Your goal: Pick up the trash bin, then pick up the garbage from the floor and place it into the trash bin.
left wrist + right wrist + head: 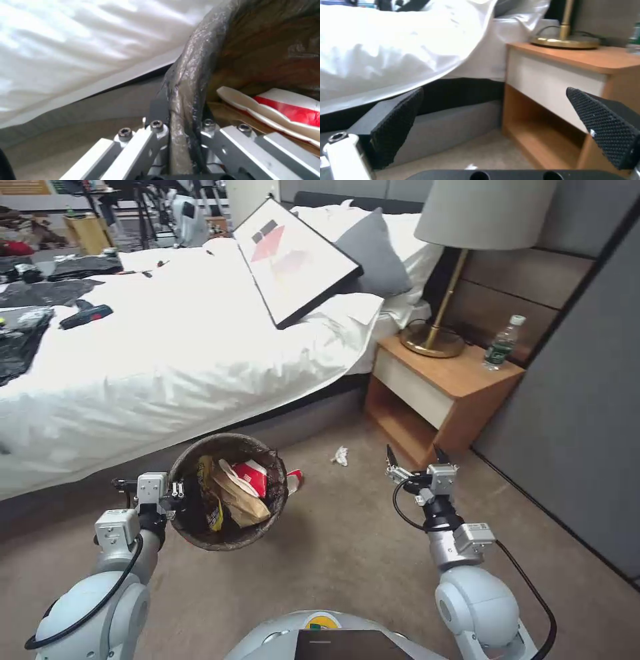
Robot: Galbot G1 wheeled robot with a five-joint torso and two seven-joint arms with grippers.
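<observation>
The trash bin is already picked up: it sits in the lower left of the head view, off the carpet in front of the bed, with the left claw clamped on its bag-lined rim at the bin's left side; the left wrist view shows the dark bag edge pinched between the jaws. Its mouth faces up and tips a little toward the camera, so its long axis runs close to vertical, leaning slightly. Much of the garbage already lies inside it: a crushed red-and-white cup, a brown paper scrap and a yellow wrapper. What looks left, as I judge it, is on the floor: a red-and-white piece just beside the bin's right rim, partly hidden by it, and a crumpled white tissue near the middle of the frame, between the bin and the nightstand. The right claw hovers right of centre, jaws wide apart and holding nothing, pointing toward the nightstand's lower shelf; in the right wrist view its black pads stand well apart. So the job seems largely done, with those two small pieces remaining
</observation>
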